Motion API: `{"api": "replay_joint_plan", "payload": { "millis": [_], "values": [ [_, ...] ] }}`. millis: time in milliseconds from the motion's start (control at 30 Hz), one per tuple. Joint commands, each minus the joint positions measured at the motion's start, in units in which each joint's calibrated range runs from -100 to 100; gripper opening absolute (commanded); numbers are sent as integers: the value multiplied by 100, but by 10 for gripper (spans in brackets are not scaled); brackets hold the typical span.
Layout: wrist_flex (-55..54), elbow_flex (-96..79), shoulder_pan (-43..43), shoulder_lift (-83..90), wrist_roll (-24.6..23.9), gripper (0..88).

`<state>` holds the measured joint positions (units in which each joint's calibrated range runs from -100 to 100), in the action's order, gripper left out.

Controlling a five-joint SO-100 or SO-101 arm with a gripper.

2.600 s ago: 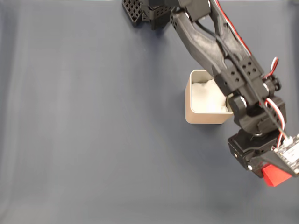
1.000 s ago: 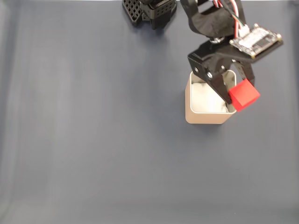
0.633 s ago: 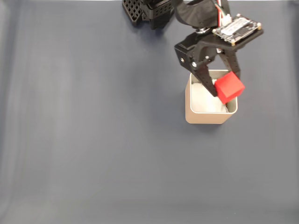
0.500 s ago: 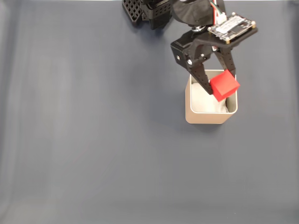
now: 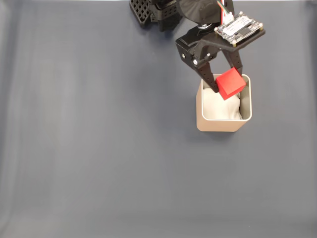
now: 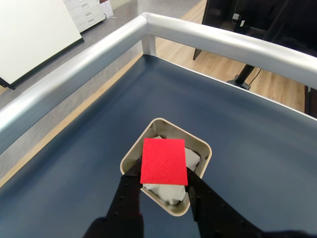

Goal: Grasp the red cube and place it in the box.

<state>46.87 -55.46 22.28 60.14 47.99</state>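
The red cube (image 5: 230, 83) hangs over the open top of the beige box (image 5: 223, 124), held between the black fingers of my gripper (image 5: 227, 85), which is shut on it. In the wrist view the red cube (image 6: 164, 161) covers the middle of the box (image 6: 130, 154), with my gripper (image 6: 164, 173) clamped on its two sides. White padding (image 5: 221, 107) lies inside the box, and the padding (image 6: 193, 157) also shows beside the cube in the wrist view. The cube is above the box, not resting in it.
The dark blue table surface (image 5: 99, 139) spreads wide to the left and below the box. The arm's black base (image 5: 156, 12) stands at the top edge. In the wrist view a silver rail (image 6: 89, 64) borders the table, with wooden floor beyond.
The gripper carried the red cube from the lower right of the table up and leftward, and it now hangs over the box opening.
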Motion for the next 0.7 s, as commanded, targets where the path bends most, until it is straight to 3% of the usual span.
{"api": "replay_joint_plan", "payload": {
  "millis": [0, 667],
  "values": [
    [85, 132, -52, 100, -34, 92],
    [126, 478, -131, -212, -49, 90]
  ]
}}
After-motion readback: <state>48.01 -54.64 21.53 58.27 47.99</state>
